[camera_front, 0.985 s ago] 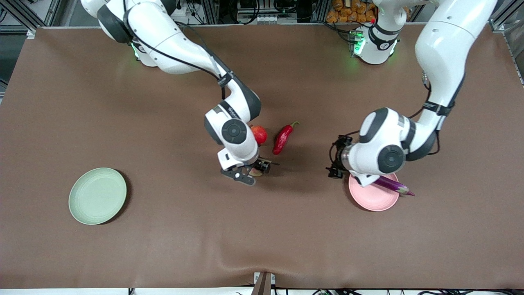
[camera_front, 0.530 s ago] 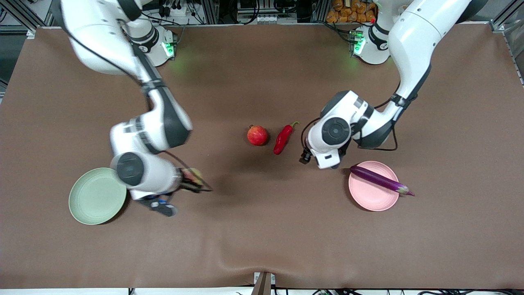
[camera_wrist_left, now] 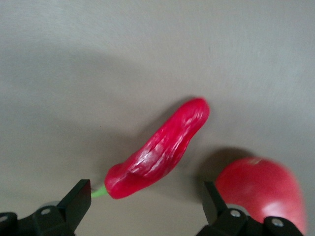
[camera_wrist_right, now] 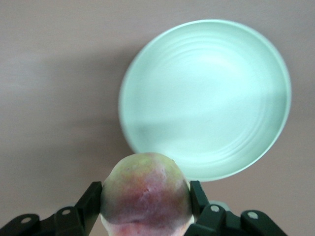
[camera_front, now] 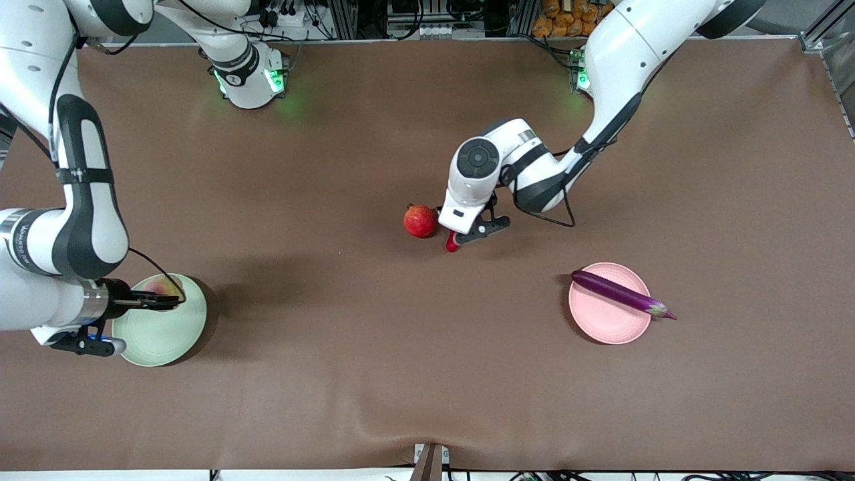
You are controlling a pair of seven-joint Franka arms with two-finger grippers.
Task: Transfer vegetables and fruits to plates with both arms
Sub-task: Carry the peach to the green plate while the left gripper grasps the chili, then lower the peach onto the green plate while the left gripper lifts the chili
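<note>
Two plates, two fruits, two vegetables, two arms on one brown table point(camera_front: 401, 374). At lower left of the front view, right pincer point(camera_front: 157, 300) clenched on the yellow-green peach point(camera_wrist_right: 145, 191), held over the upper rim of the pale green plate point(camera_front: 160, 334), apparently so the fruit can drop inside the raised rim rather than roll off onto the cloth; right wrist view confirms dark fingers point(camera_wrist_right: 88, 201) pressed against both flanks of the peach, plate bare beneath. Near frame centre, left pincer point(camera_front: 475, 230) released, jaws spread wide and poised over the red chili point(camera_wrist_left: 160, 147), only the pepper's tip showing in the front view; left wrist view shows one finger to either side of the stem end, not yet touching, a stance judged fit for closing across the narrow body. Round red pomegranate-like fruit point(camera_front: 421, 220) resting just beside the chili, toward the right arm's end of the table, close enough to risk a nudge during the pick. At lower right, pale pink plate point(camera_front: 604, 324) already carrying the purple eggplant point(camera_front: 618, 291), laid diagonally with its capped end overhanging the rim, too long to sit within. Tally by judgement: one item delivered, one about to be, two waiting.
</note>
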